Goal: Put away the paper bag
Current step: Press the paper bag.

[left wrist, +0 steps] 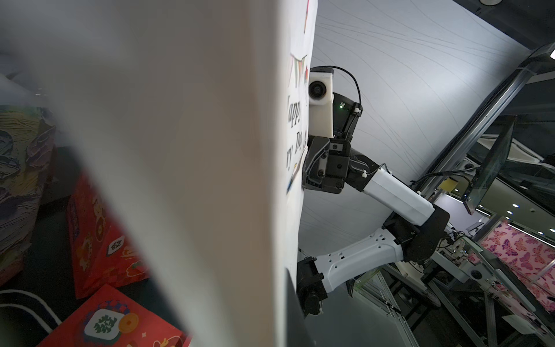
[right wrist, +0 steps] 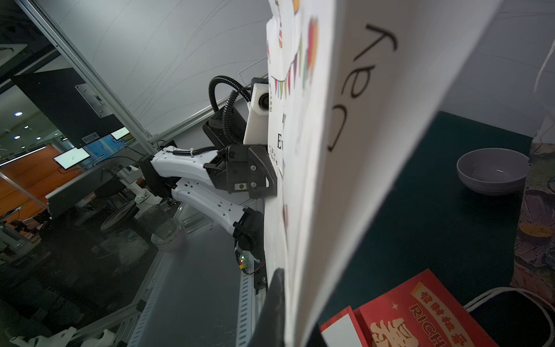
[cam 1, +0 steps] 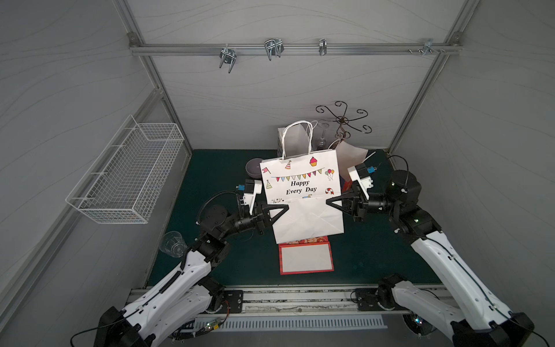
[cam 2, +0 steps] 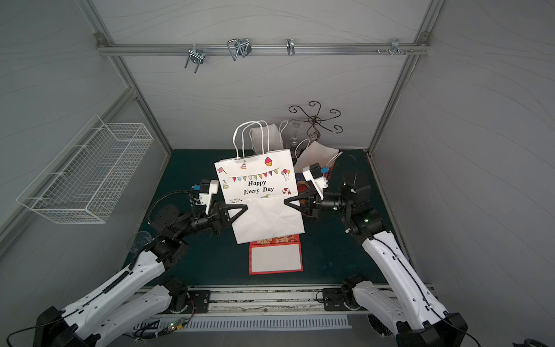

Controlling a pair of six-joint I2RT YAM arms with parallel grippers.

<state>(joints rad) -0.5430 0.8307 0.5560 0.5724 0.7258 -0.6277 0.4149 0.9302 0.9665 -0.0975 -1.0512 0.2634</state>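
The paper bag [cam 1: 301,192], white and printed "Happy Every Day", sits at the centre of both top views [cam 2: 259,193], lifted and tilted with its looped handles toward the upper middle of the frame and its folded base toward the lower middle. Its lower edge overlaps the top of a red bag [cam 1: 306,258] that lies flat on the dark green mat [cam 1: 216,168].

The mat is walled in by grey panels. A metal rail with hooks [cam 1: 271,48] crosses the top of the frame, and a white wire basket [cam 1: 129,171] hangs on the wall at mid left. Behind the paper bag stand more white bags [cam 1: 295,136], a grey bowl [cam 1: 253,166] and a scrolled wire stand [cam 1: 342,118]. A clear glass [cam 1: 173,244] rests at the mat's lower left edge. Bare mat lies open on the left and right of the red bag.

The left gripper [cam 1: 283,208] is pinched closed on the paper bag's left edge, and the right gripper [cam 1: 330,200] is pinched closed on its right edge, both level with the fold line. In the wrist views the paper fills the near field, so only one fingertip shows at the bottom of each
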